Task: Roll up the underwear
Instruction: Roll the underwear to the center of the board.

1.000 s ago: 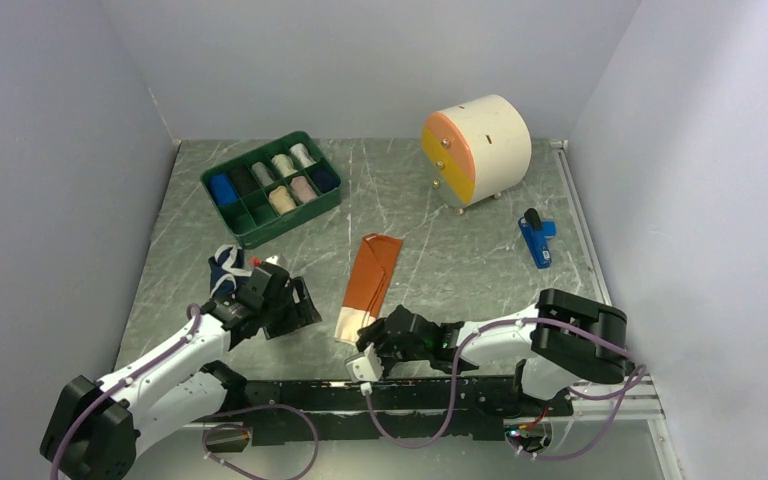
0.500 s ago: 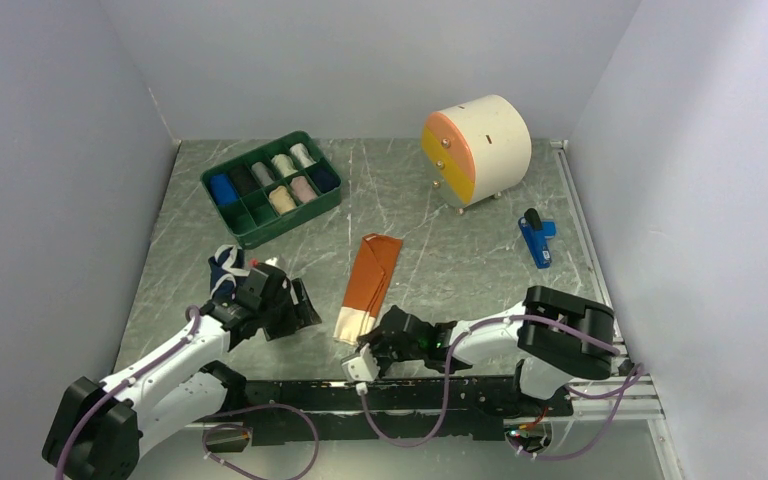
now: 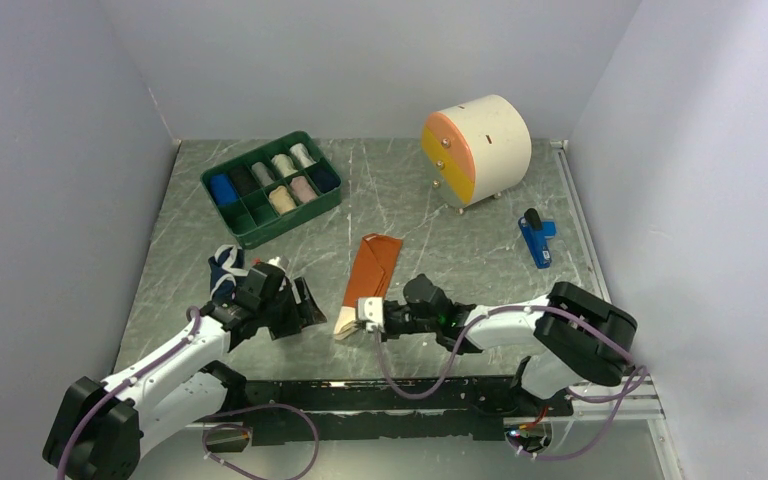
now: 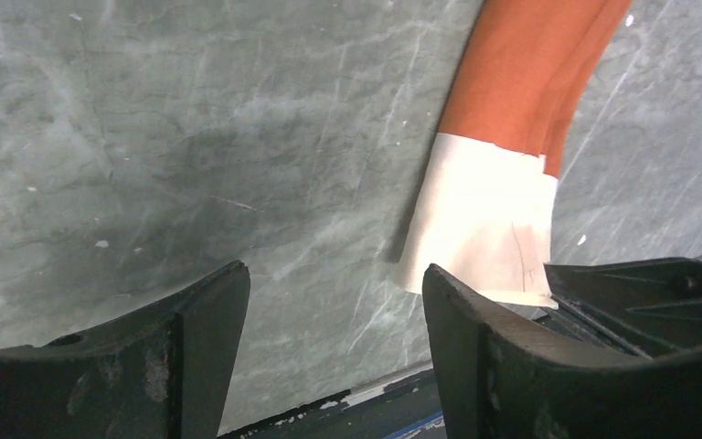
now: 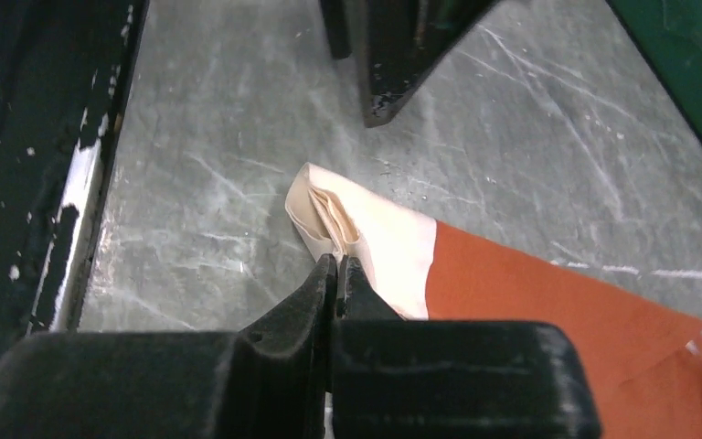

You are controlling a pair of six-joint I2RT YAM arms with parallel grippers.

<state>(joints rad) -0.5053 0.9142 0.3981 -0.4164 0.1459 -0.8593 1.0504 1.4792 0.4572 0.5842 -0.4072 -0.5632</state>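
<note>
The right gripper (image 5: pixel 338 267) is pinched tight, its two fingertips pressed together on the cream-white hem of the orange-rust underwear (image 3: pixel 373 272). That hem is doubled into a small fold of several layers just ahead of the tips. The garment lies as a long folded strip near the middle of the table (image 3: pixel 440 250), orange end pointing away from the arms. The left gripper (image 4: pixel 329 311) hangs just left of the hem with its jaws spread wide and nothing between them. The navy blue underwear (image 3: pixel 225 268) sits crumpled beside that arm's wrist, white trim showing.

Farther back on the left stands a green divided tray (image 3: pixel 293 222) holding cloth rolls, one to a compartment. The back row holds blue, black, grey, cream and a pale one. The nearer row holds cream, pink and navy (its leftmost cells look dark, and I cannot tell their contents). Toward the back right stands a round cream drawer chest (image 3: pixel 490 140) on small feet, with an orange and yellow front. Its drawers are closed, so anything inside is hidden. A small blue and black tool (image 3: pixel 535 240) lies near the right edge.

The tabletop is grey-green with pale marble-like veins and scratches, and a black rail (image 3: pixel 290 420) runs along the near edge. Plain pale walls enclose three sides.

A second ago the right gripper was already at the cream hem, its jaws partly open. It has since closed on the hem and lifted it forward, and the cream part now looks shorter from above. The left arm has barely shifted.
</note>
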